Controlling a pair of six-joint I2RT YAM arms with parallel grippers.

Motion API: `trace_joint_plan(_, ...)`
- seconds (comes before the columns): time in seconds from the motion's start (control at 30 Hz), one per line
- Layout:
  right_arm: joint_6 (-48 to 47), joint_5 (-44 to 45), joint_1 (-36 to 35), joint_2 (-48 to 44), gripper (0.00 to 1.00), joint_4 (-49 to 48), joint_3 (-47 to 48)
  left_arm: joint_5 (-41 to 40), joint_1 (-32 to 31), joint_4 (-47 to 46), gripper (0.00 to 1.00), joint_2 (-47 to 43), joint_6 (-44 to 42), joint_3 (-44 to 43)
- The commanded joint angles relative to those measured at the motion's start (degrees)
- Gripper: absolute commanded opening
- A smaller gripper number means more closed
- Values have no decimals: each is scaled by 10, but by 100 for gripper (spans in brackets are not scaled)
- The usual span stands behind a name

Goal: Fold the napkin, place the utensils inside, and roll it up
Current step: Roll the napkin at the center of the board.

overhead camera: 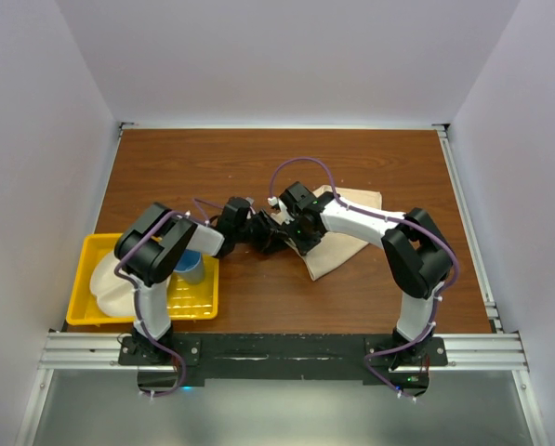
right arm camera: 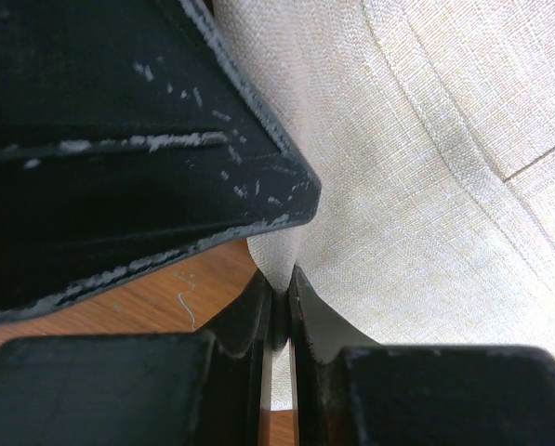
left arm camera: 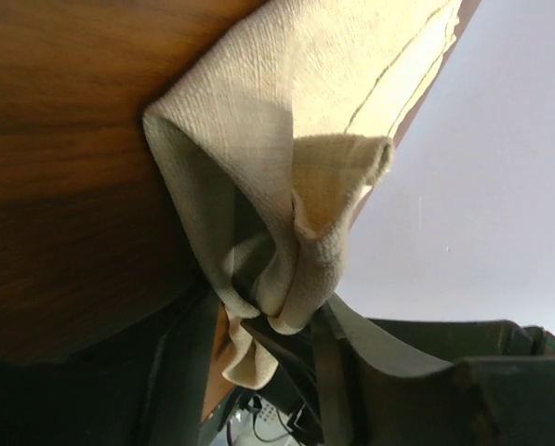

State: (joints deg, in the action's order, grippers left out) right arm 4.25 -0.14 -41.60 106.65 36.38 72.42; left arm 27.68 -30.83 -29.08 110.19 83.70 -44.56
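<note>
Item under inspection: one napkin, beige and unpatterned, lying on the wooden table right of centre. In the top view its long axis runs on a diagonal, from near-left to far-right. The far-right end lies flat beyond the right arm, and the left end is drawn towards the middle of the table, where both claws meet. The left wrist view shows that end of the napkin raised off the wood and gathered into a narrow bunch with a folded corner above it. A stitched hem line runs along the flat part. The right gripper is closed almost completely, with a thin fold of the napkin pinched between its two dark fingers. In the top view this right gripper sits at the cloth's left edge. The left gripper stands just beside it, the two nearly touching. Seen from its own wrist, the left gripper has its jaws on either side of the gathered bunch. Whether they press the cloth or merely flank it cannot be determined. Count of other items: one yellow tray at the near-left of the table, holding one white plate and one blue cup, well apart from the napkin.
</note>
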Motion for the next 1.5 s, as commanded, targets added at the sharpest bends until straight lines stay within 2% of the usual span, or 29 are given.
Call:
trace_joint_plan(0.0,-3,-6,-3,21,0,-14,18,-47,-3,0,42,25,15,9)
trace_joint_plan(0.23,-16,1,-5,22,0,-11,17,-61,-3,102,25,28,-12,-36)
trace_joint_plan(0.4,-21,1,-7,12,15,-22,-1,-47,-3,170,16,25,-30,-67)
trace_joint_plan(0.47,-18,1,-7,7,25,-35,-11,-42,-3,190,10,23,-31,-70)
trace_joint_plan(0.63,-7,1,-12,4,42,-59,-22,-32,-3,201,9,19,-26,-72)
trace_joint_plan(0.8,3,1,-20,15,47,-75,-25,-28,-3,199,9,11,-12,-69)
trace_joint_plan(0.9,10,46,-30,27,47,-82,-30,-22,-3,192,9,8,0,-64)
trace_joint_plan(1.0,29,86,-39,29,44,-107,-61,-16,-2,183,9,8,9,-58)
trace_joint_plan(1.03,34,106,-42,43,40,-92,-44,-11,-2,181,9,8,12,-56)
trace_joint_plan(1.1,51,126,-51,44,40,-101,-46,-5,-1,173,9,10,20,-55)
trace_joint_plan(1.2,73,118,-51,56,26,-88,-43,9,4,164,9,8,26,-51)
trace_joint_plan(1.23,74,102,-51,57,17,-90,-47,11,9,165,9,6,24,-54)
trace_joint_plan(1.3,72,78,-51,49,8,-106,-64,16,14,180,10,3,10,-62)
trace_joint_plan(1.33,71,71,-51,46,0,-105,-65,22,21,189,14,2,3,-73)
trace_joint_plan(1.43,65,3,-40,44,0,-104,-61,28,34,226,26,-2,-40,-104)
trace_joint_plan(1.47,66,-42,-37,45,0,-101,-55,30,37,244,36,-3,-69,-113)
